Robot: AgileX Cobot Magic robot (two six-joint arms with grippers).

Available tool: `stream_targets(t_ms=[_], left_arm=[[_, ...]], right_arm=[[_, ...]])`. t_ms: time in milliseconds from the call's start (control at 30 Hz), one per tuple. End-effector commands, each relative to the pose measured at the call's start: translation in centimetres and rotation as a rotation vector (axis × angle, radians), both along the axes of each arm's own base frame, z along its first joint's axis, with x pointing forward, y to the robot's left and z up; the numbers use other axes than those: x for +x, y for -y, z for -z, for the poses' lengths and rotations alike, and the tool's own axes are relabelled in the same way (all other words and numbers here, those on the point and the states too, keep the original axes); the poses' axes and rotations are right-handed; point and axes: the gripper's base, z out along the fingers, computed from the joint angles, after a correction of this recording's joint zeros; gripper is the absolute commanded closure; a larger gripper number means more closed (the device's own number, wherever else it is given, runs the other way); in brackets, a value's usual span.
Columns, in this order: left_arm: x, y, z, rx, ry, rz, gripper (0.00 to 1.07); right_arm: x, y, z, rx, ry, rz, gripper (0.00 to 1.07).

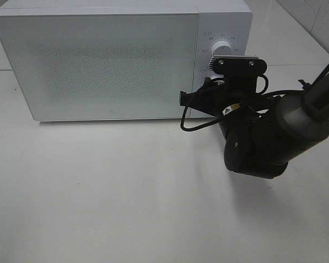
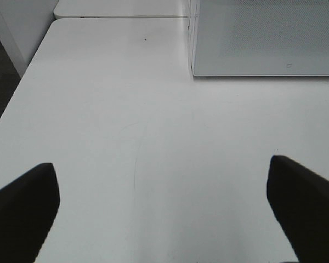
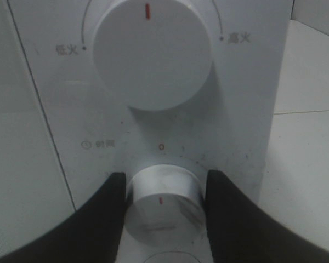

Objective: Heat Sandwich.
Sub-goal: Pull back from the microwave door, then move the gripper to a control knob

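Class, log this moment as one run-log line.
right gripper shut on timer knob | left gripper open, idle | microwave door closed | sandwich unseen

The microwave door (image 1: 98,60) is finely speckled and matt, its timer knob (image 3: 162,205) smooth white plastic; the table (image 1: 126,192) is smooth, faintly glossy; the fingers (image 3: 93,224) matt black.

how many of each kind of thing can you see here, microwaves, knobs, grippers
microwave: 1
knobs: 2, upper knob and lower knob
grippers: 2, left gripper open, right gripper with fingers on the lower knob
total: 5
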Motion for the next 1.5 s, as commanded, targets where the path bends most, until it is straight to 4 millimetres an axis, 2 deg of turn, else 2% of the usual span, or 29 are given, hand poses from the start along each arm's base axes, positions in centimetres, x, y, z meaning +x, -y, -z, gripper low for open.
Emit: stream_targets(t_ms=[33, 233, 500, 733, 767, 833, 900, 967, 1000, 1133, 1500], left_arm=[[-0.31, 0.07, 0.05, -0.003, 0.031, -0.002, 0.09], [-0.31, 0.07, 0.05, -0.003, 0.031, -0.002, 0.09], [-0.31, 0.07, 0.05, -0.003, 0.031, -0.002, 0.09], [-0.31, 0.07, 0.05, -0.003, 0.031, -0.002, 0.09], [-0.31, 0.07, 0.05, -0.003, 0.031, -0.002, 0.09], [-0.31, 0.07, 0.05, -0.003, 0.031, -0.002, 0.09], [-0.31, 0.07, 0.05, -0.003, 0.031, -0.002, 0.09], [-0.31, 0.07, 0.05, -0.003, 0.031, -0.002, 0.09], [-0.31, 0.07, 0.05, -0.003, 0.031, -0.002, 0.09], [-0.31, 0.07, 0.05, -0.003, 0.031, -0.002, 0.09], [-0.31, 0.07, 0.05, -0.003, 0.031, -0.002, 0.09]], right_arm=[[0.12, -0.41, 0.04, -0.007, -0.011, -0.036, 0.97], [0.12, -0.41, 0.04, 0.007, -0.011, -0.033, 0.96], [0.15, -0.46, -0.14, 0.174, 0.004, -0.006, 0.96], [0.2, -0.46, -0.43, 0.462, 0.028, 0.04, 0.97], [0.2, -0.46, -0.43, 0.563, 0.025, 0.058, 0.98], [0.2, -0.46, -0.45, 0.605, 0.026, 0.065, 0.99], [0.2, -0.46, -0.46, 0.751, 0.022, 0.09, 0.99], [0.2, -0.46, -0.46, 0.859, 0.018, 0.109, 0.99], [0.2, -0.46, -0.46, 0.859, 0.018, 0.109, 0.99], [0.22, -0.4, -0.54, 1.09, 0.022, 0.15, 0.98], [0.26, -0.32, -0.75, 1.474, 0.034, 0.209, 0.98]])
